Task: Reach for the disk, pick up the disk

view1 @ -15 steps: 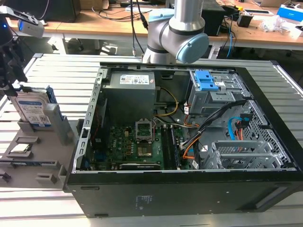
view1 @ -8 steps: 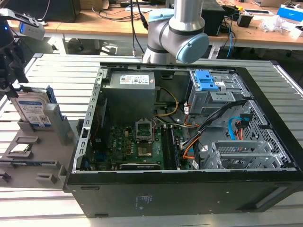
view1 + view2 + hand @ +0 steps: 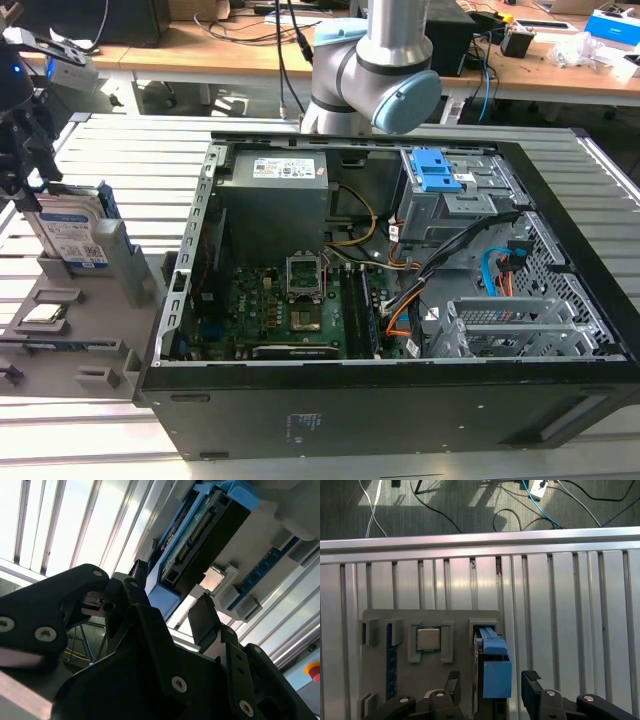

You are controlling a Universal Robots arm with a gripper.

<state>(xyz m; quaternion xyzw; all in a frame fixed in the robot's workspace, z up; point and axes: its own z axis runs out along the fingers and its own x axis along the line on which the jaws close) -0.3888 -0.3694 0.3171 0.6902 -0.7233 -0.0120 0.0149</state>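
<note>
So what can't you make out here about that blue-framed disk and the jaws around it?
Exterior view: the disk has its lower end hidden inside the grey holder, and the jaws above it are partly cut off by the exterior view's left edge.
First wrist view: the disk runs off the picture's edge between the jaws, so its full length is unseen.
Second wrist view: the dark body of the jaws covers one end of the disk.

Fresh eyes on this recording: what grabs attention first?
The open computer case dominates the exterior view, its boards and cables laid bare. At that view's left, the disk stands on edge in a grey holder. In the first wrist view the open gripper straddles the disk, fingers clear of its blue frame, with a chip seated beside it.
</note>
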